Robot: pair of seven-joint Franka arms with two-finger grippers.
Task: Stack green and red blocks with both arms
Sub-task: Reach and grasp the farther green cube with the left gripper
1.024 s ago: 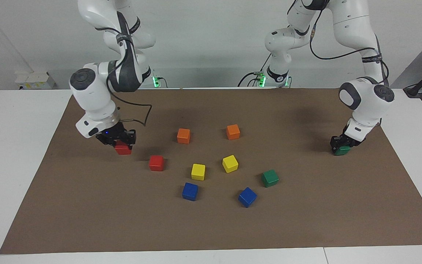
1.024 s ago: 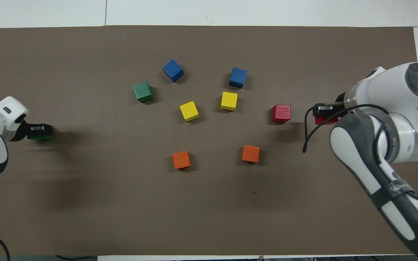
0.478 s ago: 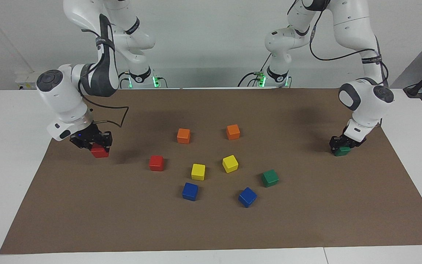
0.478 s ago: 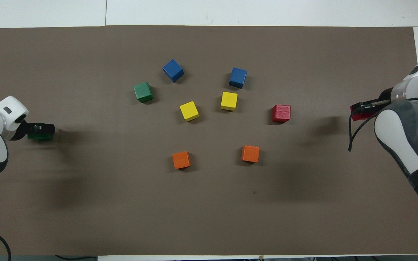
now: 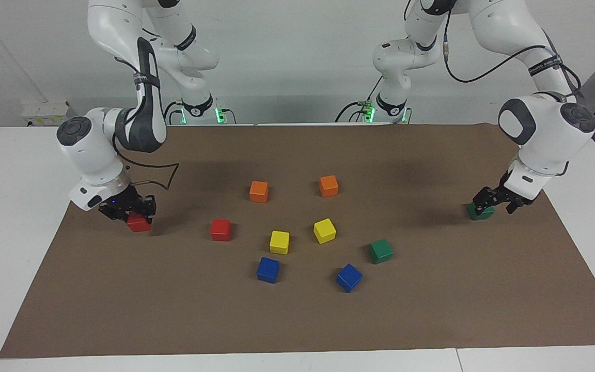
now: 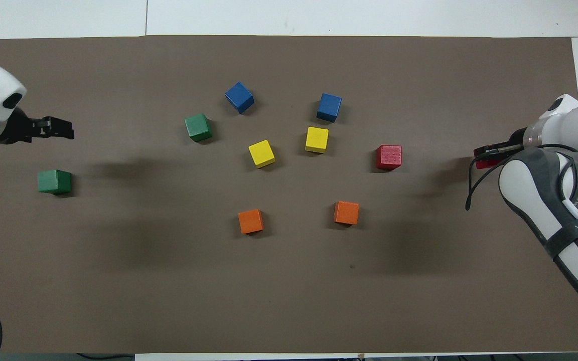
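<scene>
The right gripper clamps a red block low over the mat's right-arm edge. The left gripper hangs open above a green block at the left-arm edge. Risk: an off-centre release spoils the stack base.

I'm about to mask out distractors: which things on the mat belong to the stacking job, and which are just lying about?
In the job:
- red block in the right claw
- red block among the other cubes
- green block set down at the left arm's end, left claw open and off it
- green block beside the blue cubes

Lying about:
- orange cubes
- yellow cubes
- blue cubes
</scene>
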